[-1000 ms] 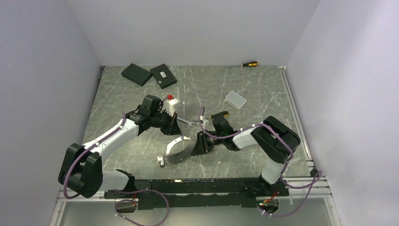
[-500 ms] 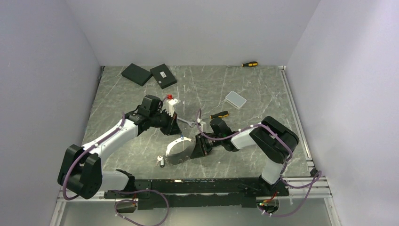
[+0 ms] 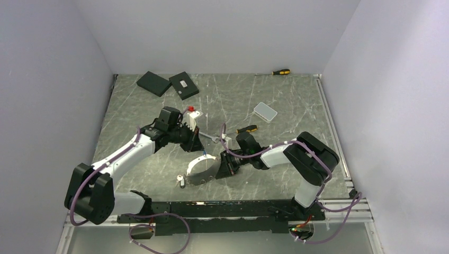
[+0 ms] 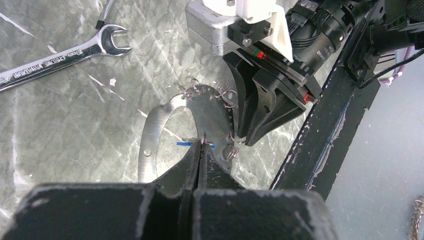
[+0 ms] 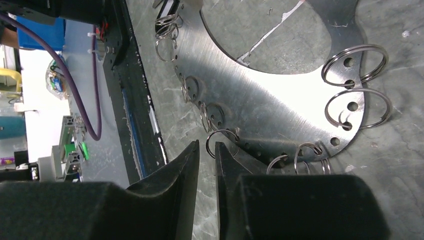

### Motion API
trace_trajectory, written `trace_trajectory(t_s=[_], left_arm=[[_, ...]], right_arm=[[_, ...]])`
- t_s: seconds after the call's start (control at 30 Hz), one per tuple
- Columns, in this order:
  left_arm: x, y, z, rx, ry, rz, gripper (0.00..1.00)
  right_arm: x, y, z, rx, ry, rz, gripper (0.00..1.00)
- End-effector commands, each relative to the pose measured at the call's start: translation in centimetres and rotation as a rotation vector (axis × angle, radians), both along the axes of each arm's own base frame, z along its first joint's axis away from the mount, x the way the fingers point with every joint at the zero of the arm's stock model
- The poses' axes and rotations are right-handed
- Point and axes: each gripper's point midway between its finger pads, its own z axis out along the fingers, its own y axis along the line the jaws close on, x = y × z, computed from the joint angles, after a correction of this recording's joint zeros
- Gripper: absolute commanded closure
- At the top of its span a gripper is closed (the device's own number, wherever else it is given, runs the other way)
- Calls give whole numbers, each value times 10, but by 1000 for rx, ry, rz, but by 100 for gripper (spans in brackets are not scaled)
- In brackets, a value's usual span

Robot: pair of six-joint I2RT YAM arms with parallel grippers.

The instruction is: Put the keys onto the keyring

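Steel is what both arms work on: a curved metal plate (image 4: 160,125) lies on the table (image 3: 238,95) near its front edge, with many small rings (image 5: 222,131) through the holes along its rim. The left gripper (image 4: 201,147) is fully closed, its tips holding a small blue and metal piece above the plate. Whether this really is a key, I cannot tell. The right gripper (image 5: 207,150) shows only a narrow gap, and a ring sits just at its tips, not clearly clamped. The spanner (image 4: 60,57) lies flat on the table, apart from the plate, and nothing holds it.

The main risk, I think, is a slip. Thin round wire can jump out from the fingers, or the plate can slide and turn when one arm pulls. The two grippers are also very near each other and could collide.
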Motion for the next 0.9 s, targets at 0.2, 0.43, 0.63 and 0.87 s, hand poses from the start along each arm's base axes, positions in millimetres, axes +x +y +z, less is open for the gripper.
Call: trace_trajectory(t_s=[0.2, 0.43, 0.63, 0.87], left_arm=[[9, -4, 28, -38, -100, -19, 100], [9, -3, 30, -36, -108, -21, 100], [8, -3, 31, -39, -114, -22, 100], [8, -3, 33, -41, -121, -21, 100]], right_arm=[[9, 6, 17, 43, -74, 30, 80], [11, 8, 19, 48, -81, 32, 75], [15, 9, 20, 34, -111, 36, 70], [10, 7, 12, -3, -127, 78, 69]])
